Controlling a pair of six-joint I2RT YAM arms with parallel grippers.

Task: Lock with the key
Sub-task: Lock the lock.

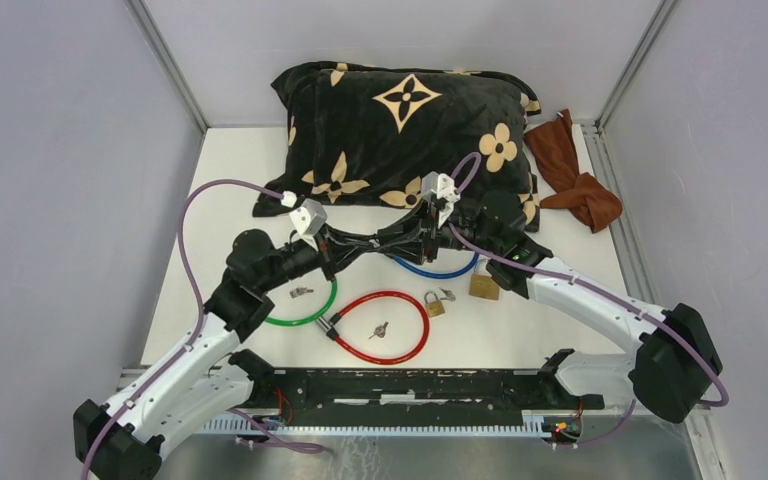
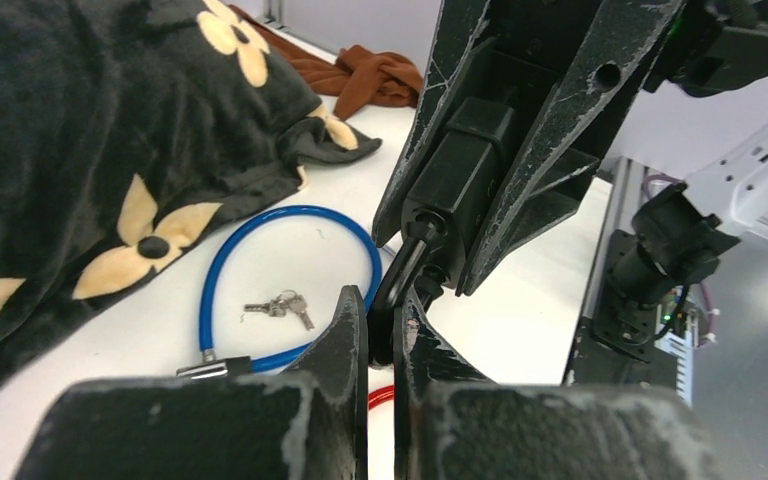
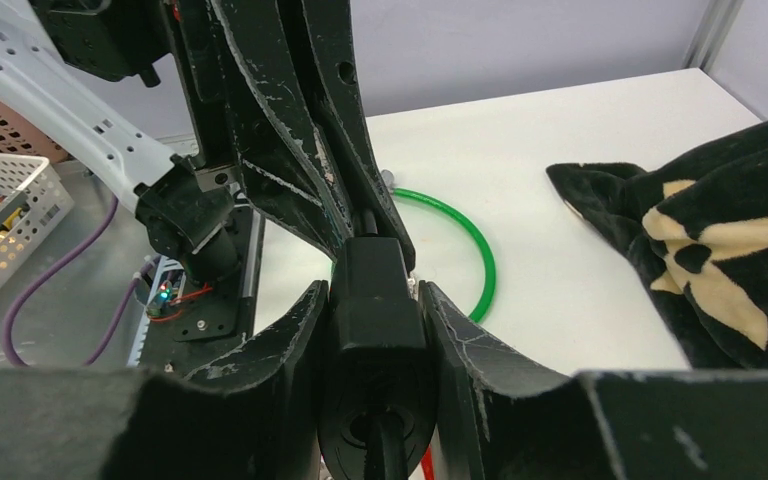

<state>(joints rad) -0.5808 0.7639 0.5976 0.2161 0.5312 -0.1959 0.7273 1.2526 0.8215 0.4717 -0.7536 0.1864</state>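
Over a white table (image 1: pixel 580 330), holding left gripper (image 1: pixel 365 243) and right gripper (image 1: pixel 412 236) tip to tip, masking the grasp; from the left wrist, pinching shut on a thin black stem (image 2: pixel 400 270), key or cable unclear, entering the black lock body (image 2: pixel 460 170); from the right wrist, clamping that body, bottom cut off.

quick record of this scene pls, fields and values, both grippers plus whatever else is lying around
left gripper: shut on thin black piece entering the black lock body; key or cable, cannot tell
right gripper: shut on black lock body
lying loose: blue cable lock, green cable lock, red cable lock, small brass padlock, larger brass padlock
behind: black pillow, brown cloth
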